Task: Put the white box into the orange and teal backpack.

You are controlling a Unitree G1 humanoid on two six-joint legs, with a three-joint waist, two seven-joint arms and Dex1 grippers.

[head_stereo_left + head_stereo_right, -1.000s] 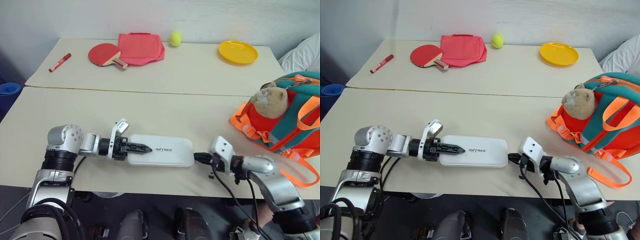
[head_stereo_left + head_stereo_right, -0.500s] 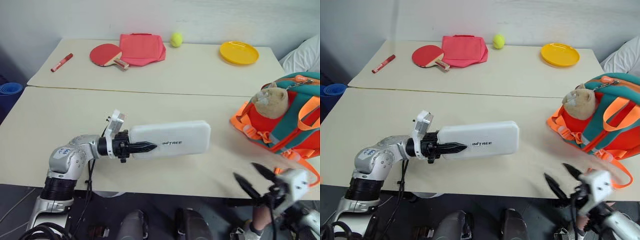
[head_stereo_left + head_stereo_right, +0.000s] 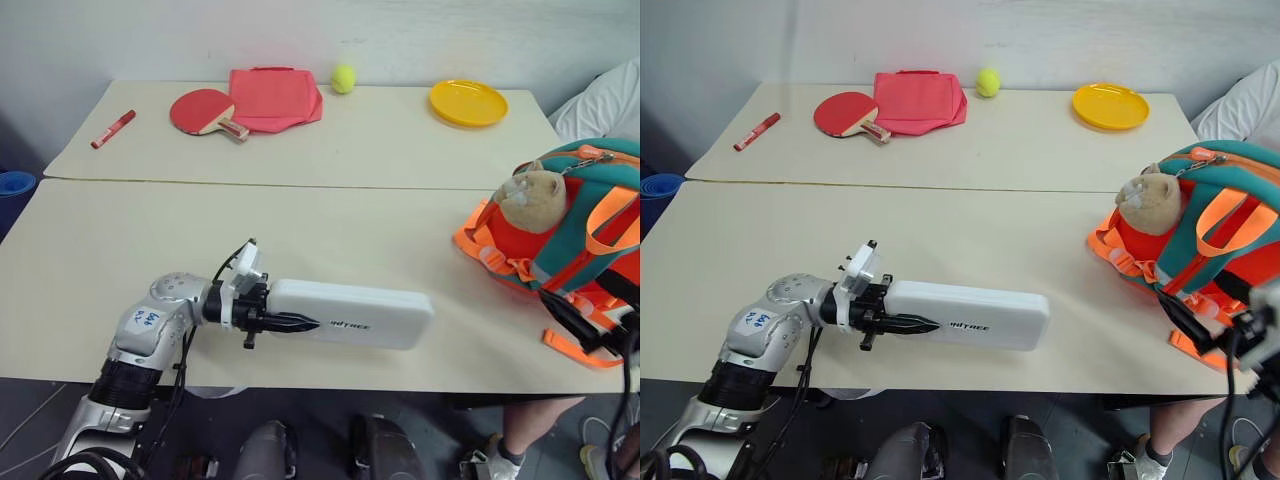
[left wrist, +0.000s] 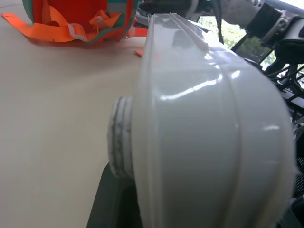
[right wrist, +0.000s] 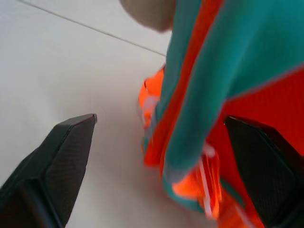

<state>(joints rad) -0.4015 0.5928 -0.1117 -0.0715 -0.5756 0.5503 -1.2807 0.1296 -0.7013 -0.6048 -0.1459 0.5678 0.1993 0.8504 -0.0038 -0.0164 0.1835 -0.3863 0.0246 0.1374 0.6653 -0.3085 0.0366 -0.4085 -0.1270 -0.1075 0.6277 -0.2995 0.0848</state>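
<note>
The white box is clamped at one end by the left gripper and held level just above the near table, its long side pointing toward the backpack, well short of it. The backpack stands at the table's right edge, teal on top, orange-red below, with a tan plush toy on its front and orange straps trailing toward the table edge. The right gripper has its two black fingers spread wide, the backpack's lower side between them and nothing grasped.
</note>
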